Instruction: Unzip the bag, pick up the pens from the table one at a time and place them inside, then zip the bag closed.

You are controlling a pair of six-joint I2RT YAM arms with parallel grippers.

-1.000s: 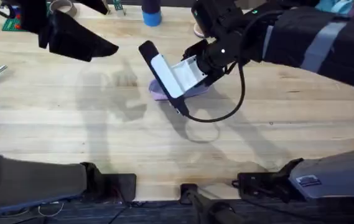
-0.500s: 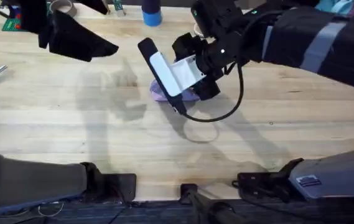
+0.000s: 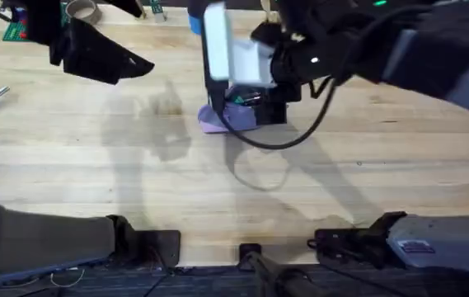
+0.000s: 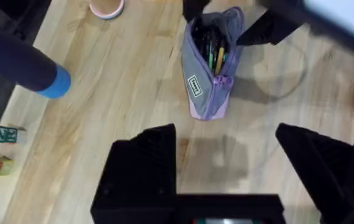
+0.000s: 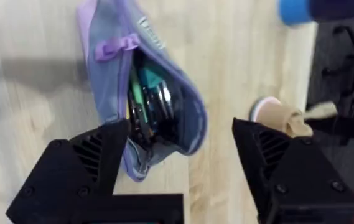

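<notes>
The bag [image 4: 209, 62] lies on the table [image 3: 119, 181] just beyond the centre, toward 12 o'clock from the arm bases, with its zipper open and its mouth spread. Several pens [image 4: 216, 53] are visible inside through the opening, among them a yellow-orange one and green ones; the open mouth appears to be left wide so that items can be dropped in without snagging on the fabric. The right gripper [image 5: 177, 162] hangs directly over the bag, its fingers released and spread with nothing between them; the position suits either a finished drop or an approach to the zipper pull, the lilac tab [image 5: 117, 46] at one end of the opening. The left gripper [image 4: 226, 155] is held at about 10 o'clock on the table, well apart from the bag, fingers likewise spread and empty; this standoff keeps it clear of the right arm's workspace while its camera watches the bag. No loose pen is visible on the bare wood near the bag. Judged from this, the loading step is near completion, and closing the zipper is the likely remaining operation.
</notes>
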